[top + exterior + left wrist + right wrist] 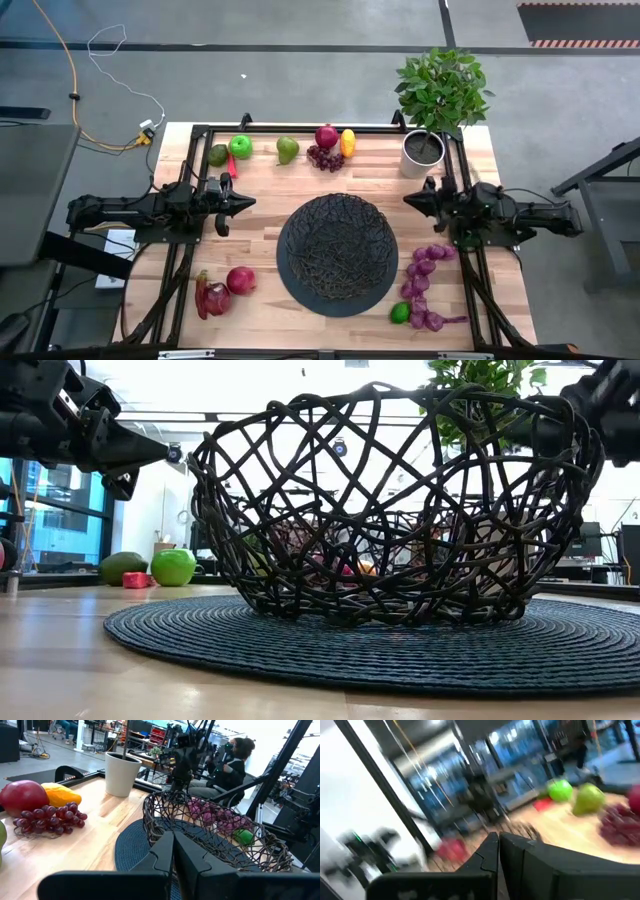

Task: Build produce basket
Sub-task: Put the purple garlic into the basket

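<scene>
Sitting in the middle of the light wooden table (260, 185): big round black woven wire basket (337, 247), on a round dark woven mat (292, 283), with nothing inside.

Hanging just left of the basket: left gripper (248, 203), fingers pressed tight together, holding nothing, tip pointing at the basket. Hanging just right of the basket, near the far side: right gripper (410, 199), fingers also shut tight, holding nothing, tip pointing left.

Lying in a row along the far edge of the table, from left to right: dark green avocado (218, 154), bright green apple (241, 146), small red block (232, 167) just near of the apple, green pear (287, 150), dark red apple (326, 136), bunch of dark purple grapes (325, 157) touching the red apple, orange-yellow fruit (348, 142) just beside it.

Lying at the near left, well apart from the basket: red apple (240, 280) and dark red pepper (211, 297), side by side.

Lying to the right of the basket: long string of purple onions (423, 280), with a small green lime (400, 312) at the near end.

Standing at the far right corner: small grey pot with a leafy green plant (424, 150).

Seen beyond the table in the left wrist view: person in dark clothes (235, 762), sitting.
</scene>
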Motion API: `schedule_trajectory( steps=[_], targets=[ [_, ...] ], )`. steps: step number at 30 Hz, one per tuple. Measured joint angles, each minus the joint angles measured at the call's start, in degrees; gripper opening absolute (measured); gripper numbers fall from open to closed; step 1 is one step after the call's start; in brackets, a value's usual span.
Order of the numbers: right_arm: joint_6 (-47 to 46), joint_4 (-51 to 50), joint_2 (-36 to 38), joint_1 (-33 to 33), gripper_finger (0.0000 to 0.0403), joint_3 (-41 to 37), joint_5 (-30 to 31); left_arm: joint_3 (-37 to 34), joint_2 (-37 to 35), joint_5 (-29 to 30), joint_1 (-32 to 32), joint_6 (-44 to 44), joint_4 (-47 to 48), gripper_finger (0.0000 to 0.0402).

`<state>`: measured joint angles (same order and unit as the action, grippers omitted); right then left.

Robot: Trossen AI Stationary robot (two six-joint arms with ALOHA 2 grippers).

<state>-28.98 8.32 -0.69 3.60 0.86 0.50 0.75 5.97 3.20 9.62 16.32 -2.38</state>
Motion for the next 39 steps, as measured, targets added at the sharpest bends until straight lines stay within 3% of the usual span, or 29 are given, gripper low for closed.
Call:
schedule_trajectory(
  steps=[7, 10, 15, 21, 26, 29, 33, 39],
  targets=[
    [-9.9, 20.1, -0.2, 0.0, 0.0000, 0.5, 2.8, 0.0, 0.0, 0.0, 0.0, 0.0, 0.0, 0.0003],
    [-10.1, 20.5, -1.3, -0.1, 0.0001, 4.4, 2.4, 0.0, 0.0, 0.0, 0.0, 0.0, 0.0, 0.0003],
    [-11.0, 7.2, -7.3, -0.2, 0.0032, 16.3, 3.5, 0.0, 0.0, 0.0, 0.0, 0.0, 0.0, 0.0003],
    [-15.2, -9.9, -18.8, -0.2, 0.0138, 31.5, 3.3, 0.0, 0.0, 0.0, 0.0, 0.0, 0.0, 0.0003],
    [-20.4, -17.1, -29.1, -0.2, 0.0241, 42.6, -4.7, 0.0, 0.0, 0.0, 0.0, 0.0, 0.0, 0.0003],
    [-20.6, -22.5, -34.6, -0.2, 0.0280, 48.7, -10.1, 0.0, 0.0, 0.0, 0.0, 0.0, 0.0, 0.0003],
    [-22.2, -37.3, -40.6, -0.8, 0.0294, 56.9, -11.2, 0.0, 0.0, 0.0, 0.0, 0.0, 0.0, 0.0003],
    [-30.6, -61.3, -47.3, -3.9, 0.0296, 66.0, -7.6, 0.0, 0.0, 0.0, 0.0, 0.0, 0.0, 0.0003]
  ],
)
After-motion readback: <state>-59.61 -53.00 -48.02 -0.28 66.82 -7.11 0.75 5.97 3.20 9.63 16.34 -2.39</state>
